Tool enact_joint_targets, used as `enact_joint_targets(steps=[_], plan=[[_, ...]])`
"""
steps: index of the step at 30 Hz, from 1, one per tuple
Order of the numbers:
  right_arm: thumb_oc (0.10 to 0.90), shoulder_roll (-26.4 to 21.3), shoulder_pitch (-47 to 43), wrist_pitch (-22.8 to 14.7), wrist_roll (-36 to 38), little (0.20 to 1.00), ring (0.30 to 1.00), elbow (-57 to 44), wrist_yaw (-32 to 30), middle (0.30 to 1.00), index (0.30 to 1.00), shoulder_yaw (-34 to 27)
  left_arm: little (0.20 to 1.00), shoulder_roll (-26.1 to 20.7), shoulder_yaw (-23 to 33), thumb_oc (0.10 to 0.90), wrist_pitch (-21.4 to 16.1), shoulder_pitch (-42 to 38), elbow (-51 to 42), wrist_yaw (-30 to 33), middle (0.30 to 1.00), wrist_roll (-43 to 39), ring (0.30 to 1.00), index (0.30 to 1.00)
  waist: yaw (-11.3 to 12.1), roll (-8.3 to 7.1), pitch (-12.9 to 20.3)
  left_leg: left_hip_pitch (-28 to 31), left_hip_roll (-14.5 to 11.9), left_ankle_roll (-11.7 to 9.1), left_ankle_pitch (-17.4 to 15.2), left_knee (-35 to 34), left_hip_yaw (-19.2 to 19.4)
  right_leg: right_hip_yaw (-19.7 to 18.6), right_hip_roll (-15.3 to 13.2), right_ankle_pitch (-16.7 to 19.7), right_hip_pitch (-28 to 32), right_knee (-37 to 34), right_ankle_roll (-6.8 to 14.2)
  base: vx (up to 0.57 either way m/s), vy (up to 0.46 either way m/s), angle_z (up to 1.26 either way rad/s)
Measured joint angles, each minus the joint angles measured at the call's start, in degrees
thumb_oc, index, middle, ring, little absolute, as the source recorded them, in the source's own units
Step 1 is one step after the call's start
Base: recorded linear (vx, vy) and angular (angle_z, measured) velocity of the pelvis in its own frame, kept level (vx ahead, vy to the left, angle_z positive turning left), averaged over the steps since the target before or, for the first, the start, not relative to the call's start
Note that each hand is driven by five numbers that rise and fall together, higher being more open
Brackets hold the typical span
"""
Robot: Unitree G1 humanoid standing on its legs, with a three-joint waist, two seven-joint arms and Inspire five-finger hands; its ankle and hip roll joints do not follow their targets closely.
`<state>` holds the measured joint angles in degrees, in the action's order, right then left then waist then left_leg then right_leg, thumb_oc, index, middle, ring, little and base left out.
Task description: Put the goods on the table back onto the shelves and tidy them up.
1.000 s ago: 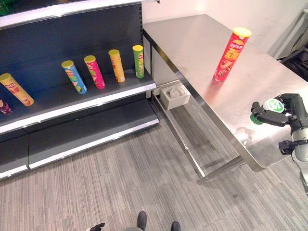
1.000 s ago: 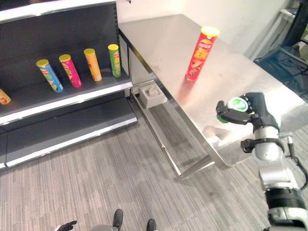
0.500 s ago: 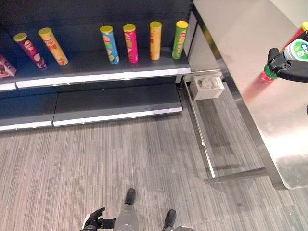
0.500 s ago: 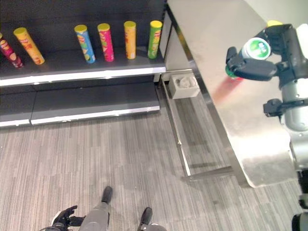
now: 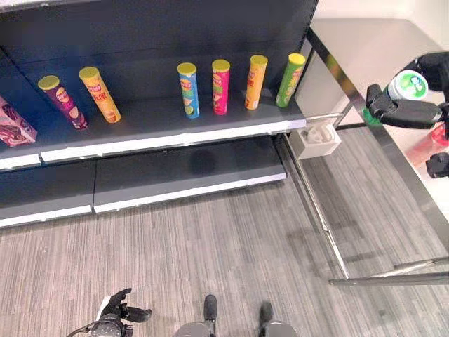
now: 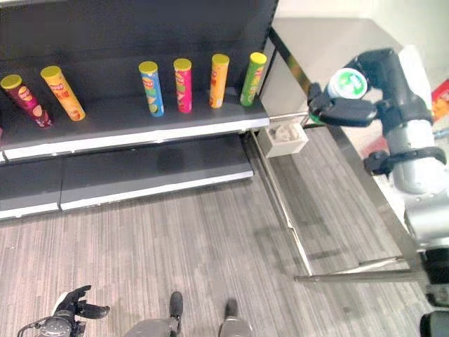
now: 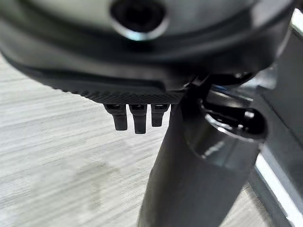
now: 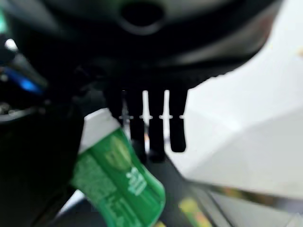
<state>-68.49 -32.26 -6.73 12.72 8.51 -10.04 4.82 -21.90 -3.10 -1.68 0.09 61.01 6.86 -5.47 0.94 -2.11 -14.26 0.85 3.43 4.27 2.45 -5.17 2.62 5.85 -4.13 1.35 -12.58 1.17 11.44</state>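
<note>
My right hand [image 5: 405, 112] is shut on a green can with a white lid [image 5: 407, 86], held in the air over the steel table's [image 5: 365, 42] near edge, right of the shelf's end post. The right wrist view shows the green can [image 8: 118, 182] against my palm, below the fingers [image 8: 152, 125]. A red can [image 5: 433, 142] stands on the table behind my right arm. On the dark shelf [image 5: 161, 133] stand a purple can [image 5: 62, 102], a yellow one [image 5: 98, 93], then blue [image 5: 187, 89], pink [image 5: 220, 86], orange [image 5: 255, 81] and green [image 5: 291, 78] cans. My left hand [image 5: 118, 313] hangs low, relaxed.
A pink box [image 5: 14, 126] lies at the shelf's left end. A small white box [image 5: 316, 140] hangs by the table's leg frame. A lower shelf board [image 5: 182, 172] sits bare above the striped grey floor [image 5: 231, 246].
The camera has swung left, so the shelf now sits in the middle of the view. My right hand still holds the green can, now closer to the shelf's end post.
</note>
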Motion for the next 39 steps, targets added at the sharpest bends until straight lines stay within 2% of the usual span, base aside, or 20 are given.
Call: enact_joint_targets(steps=[2,3,5,6,10,12,14,15,16,19,22,26,27,28,30,32,34,37,38,39], plan=[[0.4,-0.94,-0.91,-0.19,0.04,0.3,0.3,-0.1,-0.09,0.3,0.3,0.71,0.9,1.14,-0.08,0.8,0.39,1.13,-0.43,-0.43,0.9,0.02,0.9,0.9,-0.43,-2.61,0.24,2.44,2.44,-0.33,-0.25,-0.06,-0.25,1.75,-0.61,4.27,0.1,-3.93,-2.44,0.12,-0.04,0.25],[0.4,-1.1,-5.15,-0.32,0.21,0.3,0.3,0.58,-0.13,0.3,0.3,4.83,0.9,2.78,-0.68,0.8,0.2,4.1,-2.37,-0.36,0.9,-0.02,0.9,0.9,-0.21,-2.43,1.32,4.16,2.08,-0.54,-2.55,-0.24,-0.6,3.39,-0.76,7.27,1.54,-3.98,-3.36,0.09,-0.064,-0.06],[0.4,-6.89,-13.4,-0.4,1.26,0.3,0.3,2.63,-0.01,0.3,0.3,13.58,0.9,2.87,-3.18,0.8,0.23,4.73,-2.86,-0.59,0.9,0.02,0.9,0.9,-0.1,-2.04,1.62,3.87,1.14,-1.72,-2.75,-0.02,-0.97,1.23,0.95,9.79,2.0,-5.46,-4.18,0.09,-0.114,0.11],[0.4,-9.28,-14.38,-0.63,1.28,0.3,0.3,2.88,0.17,0.3,0.3,14.38,0.9,2.94,-3.33,0.8,0.11,4.52,-2.91,-0.9,0.9,0.02,0.9,0.9,-0.17,-2.64,1.97,4.22,1.3,-2.39,-2.63,0.01,-2.13,0.32,1.18,12.77,2.44,-6.15,-6.2,0.15,-0.168,0.41],[0.4,-9.6,-17.47,-1.11,2.42,0.3,0.3,4.54,0.34,0.3,0.3,15.57,0.9,3.58,-2.88,0.8,0.07,4.02,-2.7,-1.19,0.9,-0.15,0.9,0.9,1.54,-2.47,2.14,4.93,-2.11,-5.95,-3.3,1.64,-5.01,3.02,3.94,10.04,5.29,-6.48,-11.15,0.15,-0.171,0.43],[0.4,-9.69,-17.71,-1.2,3.65,0.3,0.3,4.47,1.2,0.3,0.3,15.54,0.9,4.5,-2.83,0.8,0.05,3.06,-2.98,-1.32,0.9,-0.19,0.9,0.9,1.82,-3.28,1.69,-1.44,-0.7,-9.17,-5.56,16.34,-6.32,5.02,2.42,8.19,8.11,-6.49,-13.15,0.06,-0.094,0.8],[0.4,-9.65,-17.81,-2.23,4.6,0.3,0.3,4.15,0.97,0.3,0.3,15.1,0.9,4.99,-2.8,0.8,-0.36,3.38,-3.18,-1.21,0.9,-1.02,0.9,0.9,3.96,-3.15,1.53,-5.49,-0.78,-10.15,-6.61,25.69,-6.27,5.78,2.7,5.93,9.76,-6.48,-16.43,0.15,0.001,0.38],[0.4,-9.75,-18.0,-2.27,4.73,0.3,0.3,4.33,1.13,0.3,0.3,15.1,0.9,4.92,-2.88,0.8,-0.41,3.31,-3.31,-1.27,0.9,-1.34,0.9,0.9,4.11,-3.43,0.97,-7.06,-1.39,-10.69,-7.17,28.36,-5.51,6.46,2.48,5.36,10.43,-6.59,-16.16,0.28,0.092,0.53],[0.4,-9.92,-18.38,-2.18,5.74,0.3,0.3,5.4,1.15,0.3,0.3,15.1,0.9,4.77,-3.12,0.8,-0.43,3.79,-4.03,-1.48,0.9,-1.49,0.9,0.9,3.33,-3.56,0.49,-7.92,-4.88,-11.15,-6.57,19.01,-2.48,8.52,2.73,3.89,11.3,-6.97,-15.79,0.26,0.096,0.49],[0.4,-9.9,-20.33,-2.19,6.69,0.3,0.3,6.5,1.12,0.3,0.3,15.11,0.9,4.75,-3.14,0.8,-0.43,3.46,-2.98,-1.46,0.9,-1.77,0.9,0.9,4.02,-2.05,-0.36,-9.54,-9.16,-15.69,-0.17,0.39,-2.66,8.35,3.81,2.48,11.91,-6.97,-15.72,0.24,0.078,0.12],[0.4,-9.91,-20.6,-2.16,6.88,0.3,0.3,7.62,1.13,0.3,0.3,15.52,0.9,4.74,-3.45,0.8,-0.4,3.95,-2.96,-1.6,0.9,-1.7,0.9,0.9,4.1,0.13,-0.82,-14.77,-11.37,-15.52,2.75,-0.56,0.77,8.1,4.57,0.58,14.35,-6.97,-15.19,0.26,0.156,-0.11],[0.4,-9.74,-23.16,-1.61,6.87,0.3,0.3,8.49,1.03,0.3,0.3,16.14,0.9,4.83,-3.6,0.8,-0.37,6.66,-3.25,-2.52,0.9,-1.26,0.9,0.9,4.47,2.8,0.62,-11.58,-8.45,-11.36,5.38,-0.56,-1.44,4.46,4.85,-0.93,17.9,-6.5,-12.62,0.2,0.232,-0.64],[0.4,-9.58,-25.98,-1.43,6.87,0.3,0.3,8.57,0.93,0.3,0.3,17.19,0.9,5.02,-3.8,0.8,-0.45,8.32,-3.57,-2.63,0.9,-1.23,0.9,0.9,4.48,5.15,2.11,-8.54,-7.12,-7.75,8.34,-0.54,-2.75,2.08,5.2,-1.81,18.66,-6.49,-11.3,0.24,0.394,-0.86],[0.4,-9.11,-29.53,-1.3,6.91,0.3,0.3,8.49,0.6,0.3,0.3,20.17,0.9,3.79,-3.61,0.8,-0.49,7.97,-3.27,-2.44,0.9,-1.18,0.9,0.9,2.89,4.09,2.33,-7.57,-3.94,-4.6,9.22,-0.18,-2.22,1.38,1.79,-2.09,19.17,-6.49,-8.54,0.21,0.351,-0.77],[0.4,-9.04,-33.12,-1.3,6.83,0.3,0.3,8.24,0.51,0.3,0.3,23.39,0.9,3.14,-3.31,0.8,-0.76,5.34,-2.93,-2.18,0.9,-1.15,0.9,0.9,2.97,4.05,2.31,-5.89,-0.91,-3.0,8.08,-0.17,-0.78,0.43,-1.71,-2.67,19.67,-5.13,-6.92,0.11,0.193,-0.28],[0.4,-9.03,-33.18,-1.31,6.8,0.3,0.3,7.48,0.62,0.3,0.3,24.36,0.9,1.64,-3.18,0.8,-1.1,3.17,-3.06,-1.97,0.9,-1.14,0.9,0.9,3.24,3.84,2.3,-5.16,-0.07,-3.0,8.05,-0.15,-0.72,0.22,-2.76,-2.35,18.89,-2.66,-5.53,0.02,0.045,-0.16],[0.4,-9.03,-33.59,-1.53,6.81,0.3,0.3,6.22,0.9,0.3,0.3,25.19,0.9,-0.14,-3.1,0.8,-1.06,1.03,-3.13,-1.33,0.9,-1.13,0.9,0.9,4.02,3.74,2.22,-4.81,-0.94,-1.83,7.19,-0.12,-1.77,0.03,-2.72,-5.14,14.66,2.82,-1.12,0.01,0.033,-0.21],[0.4,-9.03,-34.54,-2.48,7.67,0.3,0.3,5.08,0.97,0.3,0.3,25.3,0.9,-0.92,-3.02,0.8,-0.88,-1.77,-2.67,-1.18,0.9,-1.12,0.9,0.9,2.46,1.96,1.8,-3.96,0.29,-1.71,5.56,-0.16,-3.54,-3.92,-1.85,-2.24,13.06,-7.06,-1.02,0.02,0.015,0.34],[0.4,-8.96,-34.39,-2.48,7.94,0.3,0.3,4.67,1.1,0.3,0.3,25.32,0.9,-0.91,-2.56,0.8,-1.15,-1.85,-2.76,-1.14,0.9,-1.11,0.9,0.9,2.11,0.83,1.61,-3.21,0.93,-1.85,5.06,-0.17,-3.51,-4.17,-2.08,1.73,13.48,-7.05,-4.17,0.03,-0.009,0.27],[0.4,-8.27,-34.5,-2.73,8.29,0.3,0.3,4.26,1.09,0.3,0.3,25.32,0.9,-0.64,-2.65,0.8,-1.17,-1.31,-3.19,-1.25,0.9,-1.11,0.9,0.9,3.13,0.45,1.7,-2.52,0.41,-2.79,4.39,-0.19,-2.71,-4.38,-1.67,2.14,13.73,-7.07,-4.28,0.02,-0.023,-0.03]])
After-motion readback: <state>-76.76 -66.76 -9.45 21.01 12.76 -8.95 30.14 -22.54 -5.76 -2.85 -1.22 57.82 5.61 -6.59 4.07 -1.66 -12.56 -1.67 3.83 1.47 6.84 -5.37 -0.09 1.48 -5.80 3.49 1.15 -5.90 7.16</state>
